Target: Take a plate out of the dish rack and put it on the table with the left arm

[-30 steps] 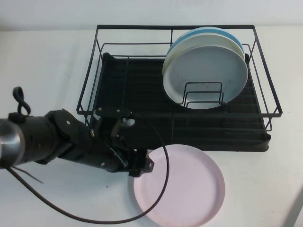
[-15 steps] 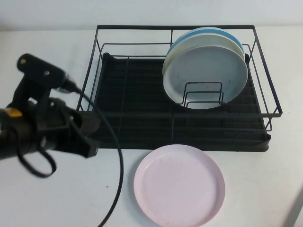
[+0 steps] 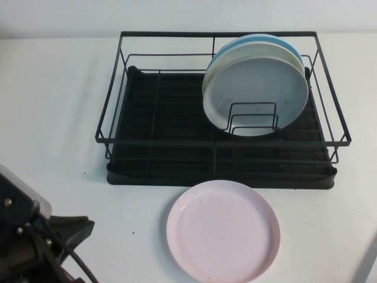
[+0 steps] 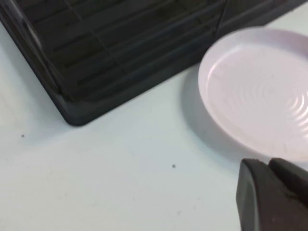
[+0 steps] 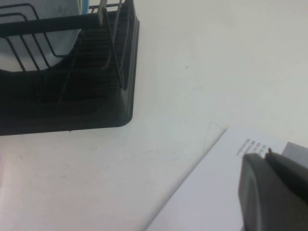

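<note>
Pulled back since half a second ago, the left arm (image 3: 26,242) now shows only at the near-left corner of the high view, well away from the dish rack it stood beside; the pink plate has stayed where it was.

The table (image 3: 53,88) is a plain white top with a few tiny dark specks. On it sits the dish rack (image 3: 221,141), a black wire frame over a black drip tray. Three plates stand on edge in the rack's right half, leaning against a small wire divider: a grey plate (image 3: 256,94) in front, a cream plate just behind it and a light blue plate (image 3: 259,40) at the back, touching or nearly so.

The plate (image 3: 222,230), pale pink with a shallow raised rim, lies flat on the table just in front of the rack's near edge, right of centre and clear of the rack. The left wrist view shows the same plate (image 4: 260,91) lying free beside the rack's corner (image 4: 77,110).

The left gripper (image 4: 272,192) hangs above the table well to the left of the plate, not touching it and holding nothing; its two dark fingers lie close together, closed or nearly so. The right gripper (image 5: 272,187) hovers over a white printed sheet (image 5: 211,183) off the rack's right end; I cannot tell whether its fingers are apart.
</note>
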Controlling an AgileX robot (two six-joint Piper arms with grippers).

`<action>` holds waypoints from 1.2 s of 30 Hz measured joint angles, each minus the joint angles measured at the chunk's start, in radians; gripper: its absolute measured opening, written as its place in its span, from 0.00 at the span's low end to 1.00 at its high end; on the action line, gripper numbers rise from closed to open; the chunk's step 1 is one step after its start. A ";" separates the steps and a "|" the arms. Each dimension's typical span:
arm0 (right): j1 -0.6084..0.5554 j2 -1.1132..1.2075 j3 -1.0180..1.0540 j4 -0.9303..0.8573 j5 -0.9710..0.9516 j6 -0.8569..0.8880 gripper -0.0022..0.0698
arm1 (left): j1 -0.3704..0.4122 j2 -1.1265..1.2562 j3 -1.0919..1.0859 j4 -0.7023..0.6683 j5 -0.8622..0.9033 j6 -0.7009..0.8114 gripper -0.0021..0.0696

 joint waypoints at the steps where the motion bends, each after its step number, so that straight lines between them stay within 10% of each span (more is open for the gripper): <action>1: 0.000 0.000 0.000 0.000 0.000 0.000 0.00 | 0.000 0.000 0.004 0.008 0.008 0.000 0.03; 9: 0.000 0.000 0.000 0.000 0.000 0.000 0.00 | 0.000 0.000 0.003 0.186 0.054 -0.032 0.03; 24: 0.000 0.000 0.000 0.002 0.000 0.000 0.00 | 0.000 -0.455 0.237 0.612 -0.054 -0.689 0.03; 36: 0.000 0.000 0.000 0.002 0.000 0.000 0.00 | 0.155 -0.746 0.500 0.568 -0.237 -0.711 0.03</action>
